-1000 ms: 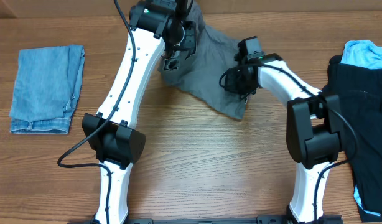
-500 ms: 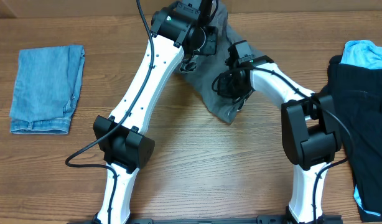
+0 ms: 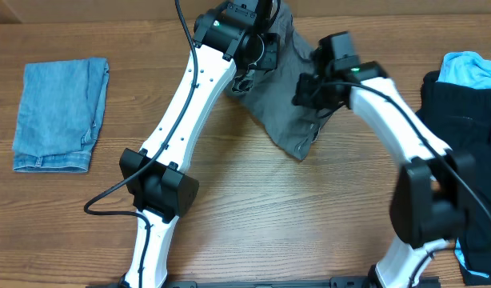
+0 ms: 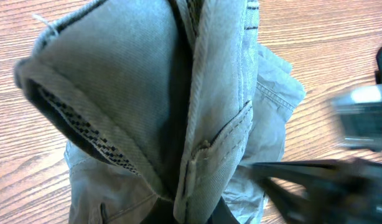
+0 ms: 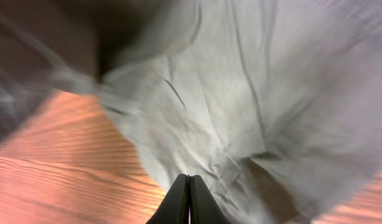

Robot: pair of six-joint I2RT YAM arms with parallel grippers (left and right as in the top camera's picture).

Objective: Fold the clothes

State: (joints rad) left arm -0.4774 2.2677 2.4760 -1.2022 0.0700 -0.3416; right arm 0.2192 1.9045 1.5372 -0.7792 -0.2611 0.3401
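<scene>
The left hand is clenched on the grey shorts at the far edge of the bench, a little left of the middle. In the left wrist view the cloth hangs bunched right in front of the camera, with a seamed edge running down the middle and a pocket opening showing patterned lining on the left.

The right hand is just to the right of the left one, over the right side of the same shorts. Its fingers are pressed tight together in the right wrist view, with creased grey cloth spread just beyond them; whether a fold is pinched between them I cannot tell, since that view is blurred.

From the two hands the shorts trail down to the bench, ending in a point toward the near side, between the two arms.

Well apart at the left lies a folded pair of blue jeans. At the right edge a black garment lies heaped, with a light blue one at its far end.
</scene>
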